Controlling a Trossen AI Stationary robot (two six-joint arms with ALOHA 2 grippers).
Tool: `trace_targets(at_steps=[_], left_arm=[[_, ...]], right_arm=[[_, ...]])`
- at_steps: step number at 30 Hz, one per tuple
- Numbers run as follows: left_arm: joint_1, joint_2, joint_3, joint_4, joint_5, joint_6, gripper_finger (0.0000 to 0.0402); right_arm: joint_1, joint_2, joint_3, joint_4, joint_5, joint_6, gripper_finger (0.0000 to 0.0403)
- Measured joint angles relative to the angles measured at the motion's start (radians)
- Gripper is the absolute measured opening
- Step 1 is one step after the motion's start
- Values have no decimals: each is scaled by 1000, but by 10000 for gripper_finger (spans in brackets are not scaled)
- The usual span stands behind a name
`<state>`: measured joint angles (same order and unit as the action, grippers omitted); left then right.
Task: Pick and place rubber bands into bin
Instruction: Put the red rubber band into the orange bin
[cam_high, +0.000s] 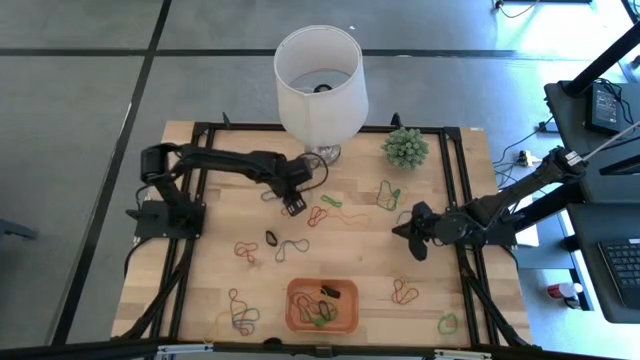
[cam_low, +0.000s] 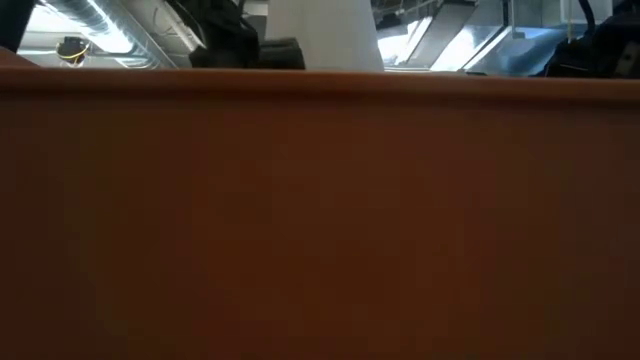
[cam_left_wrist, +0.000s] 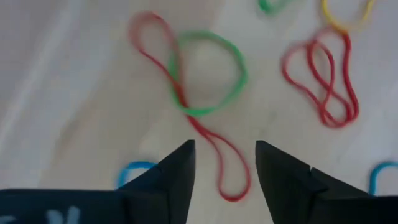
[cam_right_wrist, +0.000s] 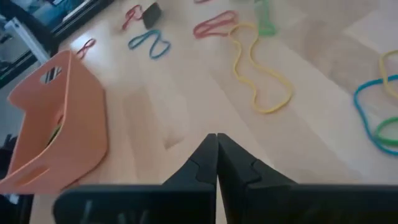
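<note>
Wooden table (cam_high: 215, 290): orange bin (cam_high: 296, 310) holds several rubber bands (cam_high: 322, 308); left jaws apart, empty; right jaws closed, empty.

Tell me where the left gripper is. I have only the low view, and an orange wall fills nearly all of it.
Observer: That wall is the bin, which sits near the table edge opposite the white lamp. The left gripper hangs close to the lamp's foot.
Operator: Report its fingers.
Observer: They are open, one on each side of a red rubber band that lies on the wood, crossed with a green rubber band.
Operator: Now give me the right gripper.
Observer: The right gripper is shut and holds nothing. It is over bare wood, short of a yellow rubber band.
</note>
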<state>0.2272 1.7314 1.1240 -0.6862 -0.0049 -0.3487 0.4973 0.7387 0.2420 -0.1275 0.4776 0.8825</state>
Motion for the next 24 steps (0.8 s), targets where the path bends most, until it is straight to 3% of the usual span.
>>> trace_targets(at_steps=[4,11,14,19,24], left_arm=[[-29,72,0,-1,54,19,162],[-70,164,7,-23,-63,22,141],[-75,175,8,-40,-84,22,111],[-72,159,3,-48,-102,-10,16],[-73,106,54,-195,-90,-32,3]], right_arm=[[-11,0,0,8,3,18,8],[-44,0,0,42,5,103,8],[-61,0,0,62,5,108,8],[-87,0,0,65,5,106,8],[-105,0,0,60,4,100,8]])
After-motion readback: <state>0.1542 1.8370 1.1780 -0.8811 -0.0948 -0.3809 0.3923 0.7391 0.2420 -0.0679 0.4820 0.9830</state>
